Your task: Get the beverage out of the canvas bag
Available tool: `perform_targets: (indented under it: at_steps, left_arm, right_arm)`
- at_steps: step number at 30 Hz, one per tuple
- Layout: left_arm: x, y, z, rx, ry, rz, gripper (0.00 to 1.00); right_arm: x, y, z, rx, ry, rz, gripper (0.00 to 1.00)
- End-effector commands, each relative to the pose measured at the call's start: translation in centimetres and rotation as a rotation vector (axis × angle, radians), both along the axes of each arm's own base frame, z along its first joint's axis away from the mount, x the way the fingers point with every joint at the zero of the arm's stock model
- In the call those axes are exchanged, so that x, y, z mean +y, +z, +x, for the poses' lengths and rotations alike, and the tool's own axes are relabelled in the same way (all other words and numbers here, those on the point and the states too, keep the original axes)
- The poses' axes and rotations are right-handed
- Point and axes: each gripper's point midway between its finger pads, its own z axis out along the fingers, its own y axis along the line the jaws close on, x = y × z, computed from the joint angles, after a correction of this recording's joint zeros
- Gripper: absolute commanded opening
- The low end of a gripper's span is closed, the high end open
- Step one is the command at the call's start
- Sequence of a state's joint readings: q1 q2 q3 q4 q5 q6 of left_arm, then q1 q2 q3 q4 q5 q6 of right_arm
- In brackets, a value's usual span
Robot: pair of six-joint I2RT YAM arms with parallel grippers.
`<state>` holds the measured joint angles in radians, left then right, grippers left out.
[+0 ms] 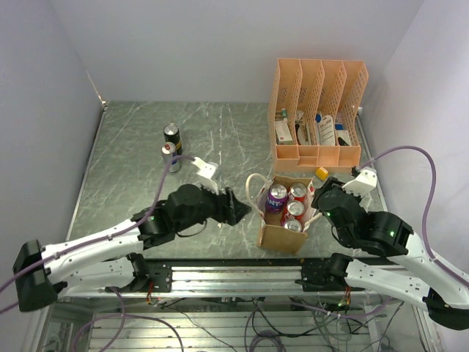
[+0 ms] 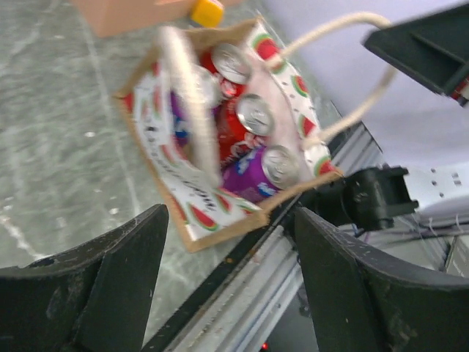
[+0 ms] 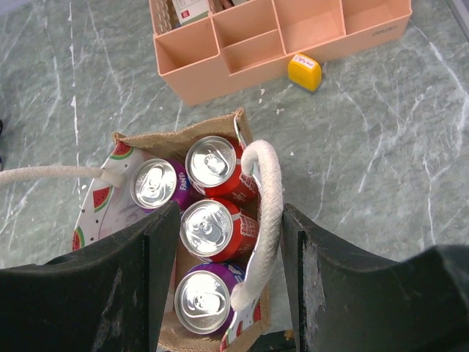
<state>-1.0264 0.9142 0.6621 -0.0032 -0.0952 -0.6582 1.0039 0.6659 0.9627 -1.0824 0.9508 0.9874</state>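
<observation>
Four cans [image 3: 209,227] in canvas bag [image 1: 277,236] — L tool [image 1: 244,209] open, empty, just left of bag; R tool [image 3: 227,211] open, astride rim.

The canvas bag [image 1: 282,236] looks coarse, matt and tan, and its rope handle [image 3: 267,213] is white twisted cord. The cans [image 3: 209,227] in it have bright, glossy metal tops. The table [image 3: 381,147] is smooth and marbled with a dull sheen, the organizer [image 3: 242,55] is smooth peach plastic, and my right fingers [image 3: 110,293] are matt, scuffed black.

Beyond the spread jaws of the left gripper [image 2: 231,224], the canvas bag [image 2: 194,194] holds several cans [image 2: 256,114].
</observation>
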Motion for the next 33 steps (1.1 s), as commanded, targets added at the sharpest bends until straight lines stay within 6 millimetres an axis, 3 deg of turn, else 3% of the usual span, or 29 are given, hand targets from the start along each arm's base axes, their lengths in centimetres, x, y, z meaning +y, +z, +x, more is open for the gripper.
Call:
perform_targets:
  at_steps: [1, 4, 8, 18, 25, 33]
  left_arm:
    - [-4.5, 2.9, -1.7, -0.093, -0.025, 0.006, 0.78]
    - [-7.9, 1.6, -3.0, -0.141, -0.055, 0.133, 0.75]
    - [-11.1, 0.2, -3.4, -0.164, -0.06, 0.25, 0.71]
    - [-15.4, -2.9, -2.8, -0.149, -0.087, 0.357, 0.69]
    - [-16.8, -5.4, -4.6, -0.101, -0.201, 0.398, 0.81]
    - [-16.5, -8.1, -8.3, -0.097, -0.296, 0.507, 0.92]
  right_arm:
    - [-0.5, 0.1, 0.0, -0.007, -0.027, -0.008, 0.56]
    - [-0.8, 0.1, -0.1, -0.007, -0.037, -0.003, 0.56]
    - [-1.1, 0.6, -0.3, -0.027, -0.038, 0.03, 0.56]
    - [-1.5, 1.0, -0.6, -0.051, -0.038, 0.066, 0.56]
    - [-1.5, 1.0, -0.6, -0.051, -0.036, 0.065, 0.56]
    - [-1.3, 1.0, -0.5, -0.05, -0.033, 0.057, 0.56]
